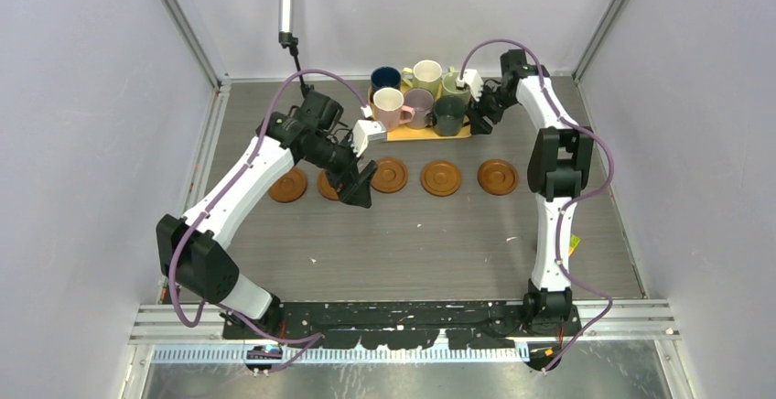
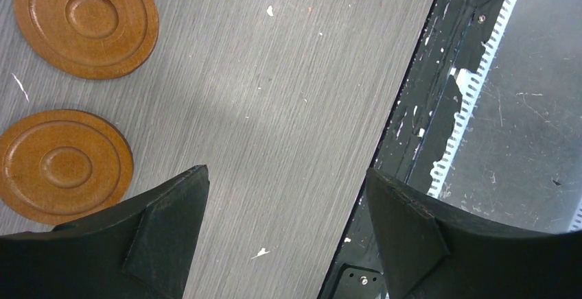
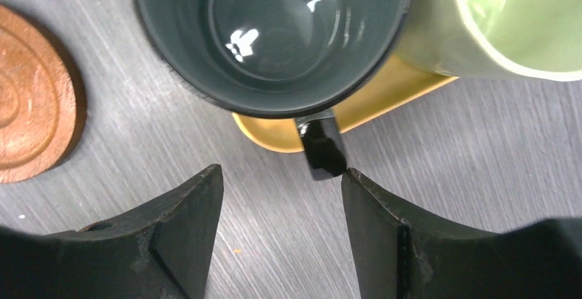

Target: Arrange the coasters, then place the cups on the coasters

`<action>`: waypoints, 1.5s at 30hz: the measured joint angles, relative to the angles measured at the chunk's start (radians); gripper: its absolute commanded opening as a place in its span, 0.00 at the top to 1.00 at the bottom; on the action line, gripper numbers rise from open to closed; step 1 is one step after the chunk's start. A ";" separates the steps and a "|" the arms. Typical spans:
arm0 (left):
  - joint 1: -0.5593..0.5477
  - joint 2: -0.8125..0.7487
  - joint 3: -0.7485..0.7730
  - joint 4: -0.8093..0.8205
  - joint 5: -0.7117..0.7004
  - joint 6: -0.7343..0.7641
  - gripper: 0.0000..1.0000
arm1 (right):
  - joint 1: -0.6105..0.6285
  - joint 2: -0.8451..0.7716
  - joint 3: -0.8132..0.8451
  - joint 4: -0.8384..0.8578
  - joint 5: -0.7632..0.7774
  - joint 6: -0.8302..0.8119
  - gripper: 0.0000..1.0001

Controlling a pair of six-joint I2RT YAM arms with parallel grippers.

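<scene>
Two sets of black, wedge-shaped fingers are pictured over a grey, wood-grained surface. The right fingers are held apart and grip nothing. The glossy handle of the dark green cup lies at the gap between their tips, close to one of them; whether it is touched cannot be told. That round, glazed cup is stood at the corner of a flat yellow-orange tray, just beside the light green cup. A rimmed wooden coaster lies on the surface nearby.

The left fingers are spread wide and empty above bare surface, near two round brown coasters turned with concentric rings.

From above, five such discs are shown in a row across the middle of the surface, one partly hidden by the left arm. The navy cup, pale yellow cup, pink cup and mauve cup are clustered with the two green ones on the tray behind the row. No cup is set on a coaster.
</scene>
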 measured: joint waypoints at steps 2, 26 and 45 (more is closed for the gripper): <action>0.000 0.000 -0.004 0.006 -0.002 -0.003 0.14 | 0.002 0.006 0.012 0.021 0.019 0.039 0.29; 0.002 0.000 -0.027 0.026 -0.028 -0.022 0.14 | 0.013 0.038 -0.034 0.143 -0.032 0.106 0.55; 0.020 -0.002 -0.038 0.068 -0.064 -0.067 0.15 | 0.013 -0.013 -0.207 0.314 -0.024 0.222 0.89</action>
